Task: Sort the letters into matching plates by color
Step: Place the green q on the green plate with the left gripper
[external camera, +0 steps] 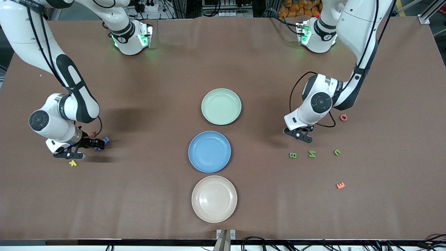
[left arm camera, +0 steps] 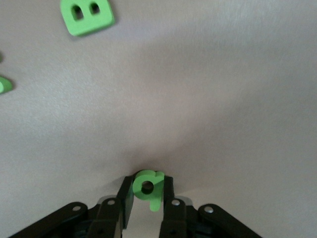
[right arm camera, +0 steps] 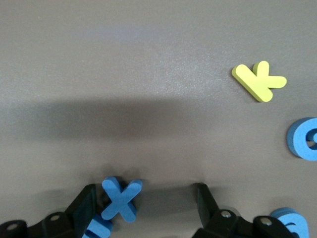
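Toward the left arm's end, mid-height in front view: left gripper (external camera: 299, 135) clamped on green letter (left arm camera: 148, 187). Next: carry to green plate (external camera: 221, 106), upper centre, and release. Right gripper (external camera: 94, 143) low at table, jaws spread around blue X (right arm camera: 120, 199), not yet pinched. Counted: three plates, incl. blue plate (external camera: 209, 151), beige plate (external camera: 214, 198); three loose greens (external camera: 312, 153); four blues; one yellow K (external camera: 72, 162); one orange (external camera: 340, 185); two reds (external camera: 344, 117).

We see only part of a blue round letter (right arm camera: 304, 138); the right wrist picture's edge cuts it. Another blue letter (right arm camera: 292, 219) hides partly under the right gripper (right arm camera: 148, 198). A green letter (left arm camera: 4, 85) is cut off too.
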Motion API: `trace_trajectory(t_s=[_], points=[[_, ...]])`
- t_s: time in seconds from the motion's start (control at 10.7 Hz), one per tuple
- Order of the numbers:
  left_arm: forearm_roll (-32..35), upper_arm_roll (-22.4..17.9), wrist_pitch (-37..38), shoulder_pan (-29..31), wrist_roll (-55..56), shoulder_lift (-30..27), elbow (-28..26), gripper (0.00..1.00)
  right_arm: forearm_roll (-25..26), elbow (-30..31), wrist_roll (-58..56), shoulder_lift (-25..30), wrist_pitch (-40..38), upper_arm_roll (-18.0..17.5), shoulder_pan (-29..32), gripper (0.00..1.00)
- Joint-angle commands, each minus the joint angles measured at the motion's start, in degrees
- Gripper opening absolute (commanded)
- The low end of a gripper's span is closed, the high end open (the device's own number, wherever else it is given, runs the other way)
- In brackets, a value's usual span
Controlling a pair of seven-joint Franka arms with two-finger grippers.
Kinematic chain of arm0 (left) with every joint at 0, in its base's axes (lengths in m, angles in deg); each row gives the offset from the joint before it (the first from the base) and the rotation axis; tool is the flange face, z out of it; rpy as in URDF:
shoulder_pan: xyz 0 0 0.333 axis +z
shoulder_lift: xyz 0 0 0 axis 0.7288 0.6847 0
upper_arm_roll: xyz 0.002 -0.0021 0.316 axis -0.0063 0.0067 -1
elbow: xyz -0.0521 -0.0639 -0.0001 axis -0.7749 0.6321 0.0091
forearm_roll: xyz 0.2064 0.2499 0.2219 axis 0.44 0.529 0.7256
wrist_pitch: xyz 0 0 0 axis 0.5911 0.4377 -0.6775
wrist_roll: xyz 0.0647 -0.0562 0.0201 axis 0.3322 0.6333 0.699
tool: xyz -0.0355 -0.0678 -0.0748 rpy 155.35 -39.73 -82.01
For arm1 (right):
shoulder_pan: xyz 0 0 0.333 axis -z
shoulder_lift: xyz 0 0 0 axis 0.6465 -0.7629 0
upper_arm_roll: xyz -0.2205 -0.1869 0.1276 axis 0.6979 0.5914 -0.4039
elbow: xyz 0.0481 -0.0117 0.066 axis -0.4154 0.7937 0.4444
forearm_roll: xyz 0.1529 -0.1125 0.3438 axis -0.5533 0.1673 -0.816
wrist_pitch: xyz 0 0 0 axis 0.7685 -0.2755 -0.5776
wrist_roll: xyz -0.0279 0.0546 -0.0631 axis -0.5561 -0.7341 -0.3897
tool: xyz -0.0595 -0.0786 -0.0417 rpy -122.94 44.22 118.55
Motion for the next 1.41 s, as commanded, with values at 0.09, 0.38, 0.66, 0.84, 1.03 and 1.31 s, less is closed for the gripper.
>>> trace_trajectory(t_s=[0.09, 0.38, 0.66, 0.84, 1.03, 1.31], points=[[-1.1, 2.5, 0.0, -0.2, 8.6, -1.8, 3.3, 0.00, 1.1, 2.8, -0.2, 2.7, 0.5, -0.4, 0.5, 0.68], [-1.2, 5.9, 0.4, -1.4, 19.4, -1.0, 7.4, 0.00, 1.0, 2.6, 0.0, 2.7, 0.7, -0.5, 0.4, 0.60], [-1.2, 6.3, 0.4, -6.1, 29.5, 1.1, 10.7, 0.00, 0.8, 2.7, 0.4, 2.5, 2.1, -0.5, -0.2, 0.49], [-1.2, 6.3, 0.7, -9.8, 34.8, 1.1, 10.7, 0.00, 0.5, 2.7, 0.4, 2.2, 2.1, -0.5, -0.3, 0.40], [-1.2, 6.3, 1.2, -14.5, 41.0, 1.1, 10.7, 0.00, 0.5, 2.6, 0.4, 2.2, 2.1, -0.5, -0.9, 0.26], [-1.1, 6.3, 1.2, -20.9, 49.6, 1.3, 12.2, 0.00, 0.3, 2.6, 0.4, 2.2, 2.3, -0.5, -1.2, 0.14]])
